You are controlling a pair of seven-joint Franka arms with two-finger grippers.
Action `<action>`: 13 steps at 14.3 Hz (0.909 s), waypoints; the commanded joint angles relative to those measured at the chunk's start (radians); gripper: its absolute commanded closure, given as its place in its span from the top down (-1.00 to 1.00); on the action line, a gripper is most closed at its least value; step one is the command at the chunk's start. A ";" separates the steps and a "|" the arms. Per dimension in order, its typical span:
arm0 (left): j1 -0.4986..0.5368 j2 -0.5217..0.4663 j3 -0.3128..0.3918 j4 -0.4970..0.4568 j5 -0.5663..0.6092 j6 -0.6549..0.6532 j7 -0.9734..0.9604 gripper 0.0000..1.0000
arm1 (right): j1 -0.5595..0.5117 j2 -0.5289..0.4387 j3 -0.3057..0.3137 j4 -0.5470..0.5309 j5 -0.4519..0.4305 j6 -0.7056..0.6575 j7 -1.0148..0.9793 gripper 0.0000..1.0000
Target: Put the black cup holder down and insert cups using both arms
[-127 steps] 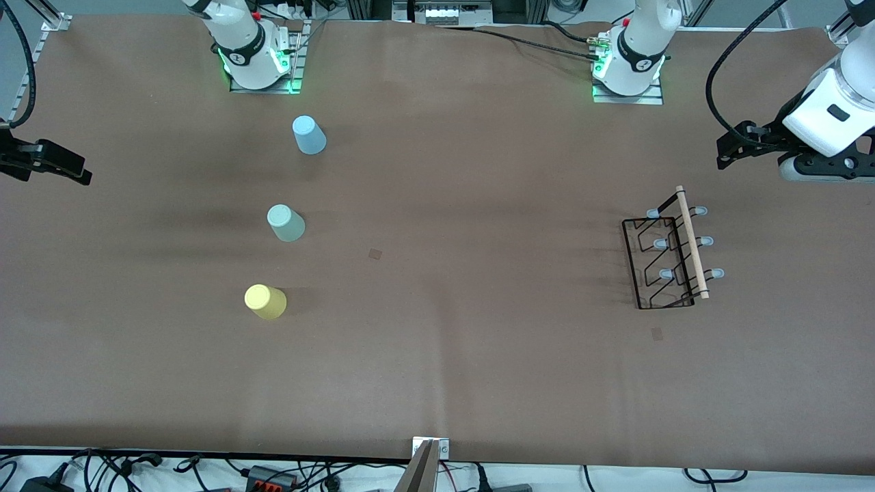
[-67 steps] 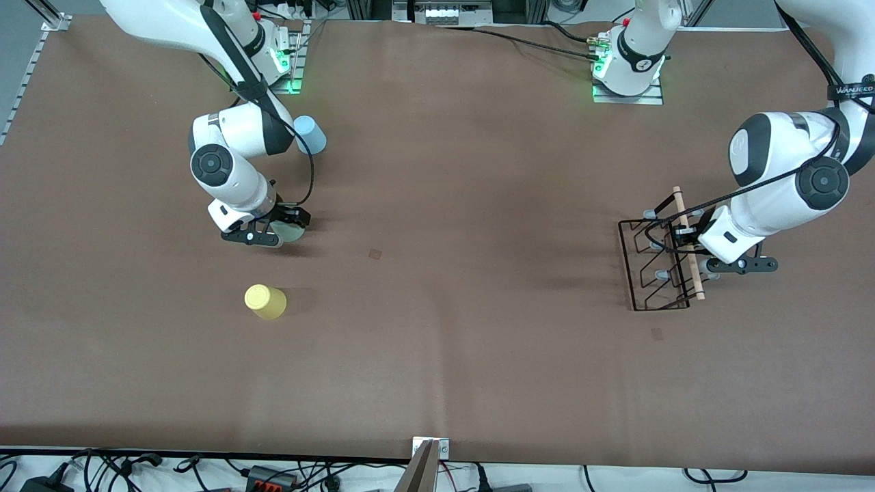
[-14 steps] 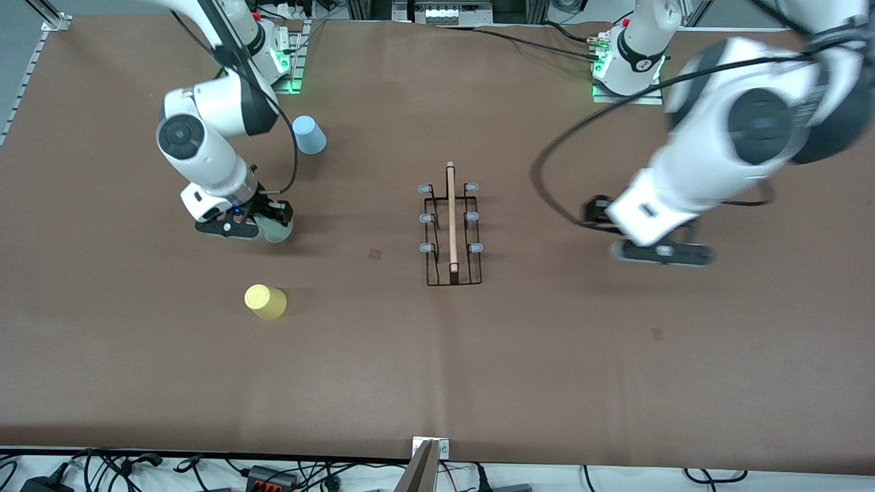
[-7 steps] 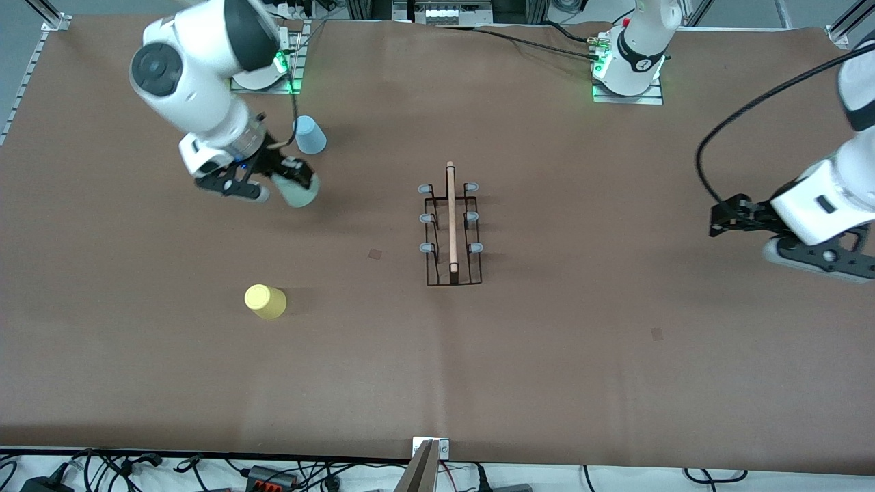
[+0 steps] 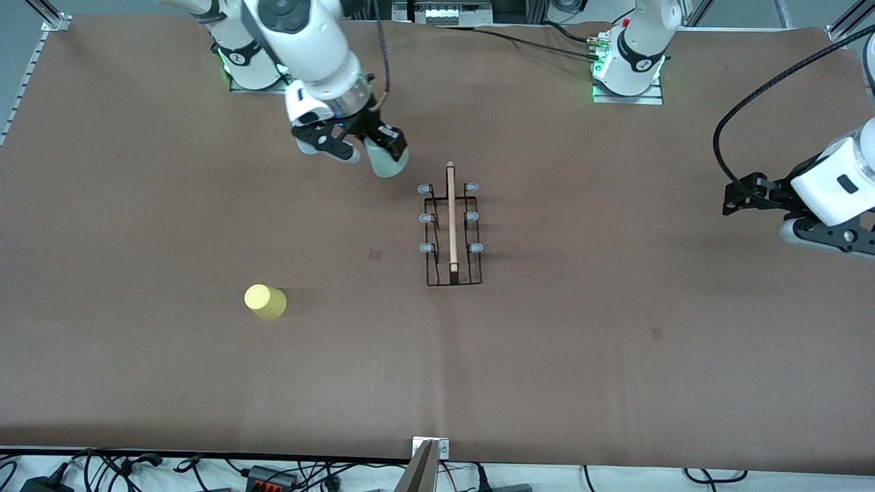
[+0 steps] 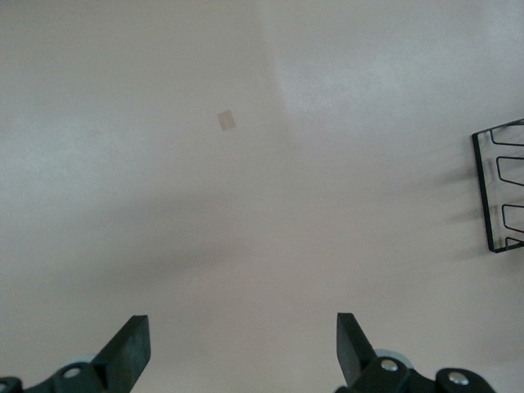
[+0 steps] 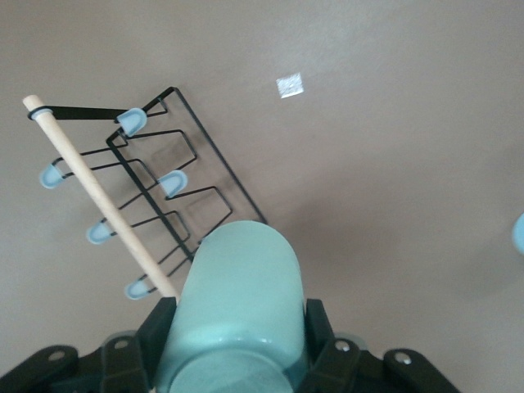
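A brown worktop (image 5: 205,383) fills the front view. Starting at that view's nine o'clock side, a small yellow tapered plastic cup (image 5: 265,301) stands upside down on the worktop, toward the right arm's end and nearer the front camera than everything else on it.

Toward eleven o'clock, the white jointed right arm reaches in from its base. Its black two-finger claw, the right claw (image 5: 369,147), is clamped around a pale mint green tapered plastic cup (image 5: 387,160), held tilted in the air over bare worktop. The small rectangular black wire cup holder (image 5: 451,232) with its light wooden rod handle (image 5: 450,215) and six grey-tipped prongs stands at the centre of the worktop, at about four o'clock from the held cup and apart from it.

At three o'clock the left claw (image 5: 742,198) hangs over the left arm's end of the worktop, its fingers spread wide and gripping nothing.

The right wrist view shows the mint cup (image 7: 237,315) close up between the dark fingers (image 7: 321,332), partly covering the holder (image 7: 155,196) below. At its three o'clock edge a sliver of something light blue (image 7: 519,232) is cut off, too little to identify; the front view shows only the edge of a light blue cup, mostly hidden behind the right claw. The left wrist view catches only one corner of the holder (image 6: 501,190), cut off by the frame edge, and a small pale square mark (image 6: 226,120) on the worktop.
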 commanded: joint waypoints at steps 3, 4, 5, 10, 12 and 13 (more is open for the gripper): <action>-0.083 -0.169 0.129 -0.195 -0.022 0.026 -0.043 1.00 | 0.020 0.071 -0.009 0.022 -0.034 0.059 0.125 -0.37; -0.134 -0.211 0.177 -0.254 -0.022 0.055 -0.069 1.00 | 0.022 0.083 -0.009 0.017 -0.036 0.062 0.133 -0.37; -0.168 -0.252 0.200 -0.311 -0.022 0.082 -0.106 1.00 | 0.022 0.094 -0.009 0.017 -0.036 0.060 0.134 -0.37; -0.219 -0.311 0.262 -0.393 -0.022 0.142 -0.111 1.00 | 0.052 0.147 -0.008 0.020 -0.033 0.085 0.159 -0.37; -0.217 -0.300 0.260 -0.389 -0.022 0.138 -0.108 1.00 | 0.060 0.166 -0.008 0.021 -0.033 0.099 0.160 -0.37; -0.217 -0.297 0.259 -0.377 -0.024 0.138 -0.111 1.00 | 0.066 0.174 -0.008 0.023 -0.033 0.108 0.159 -0.37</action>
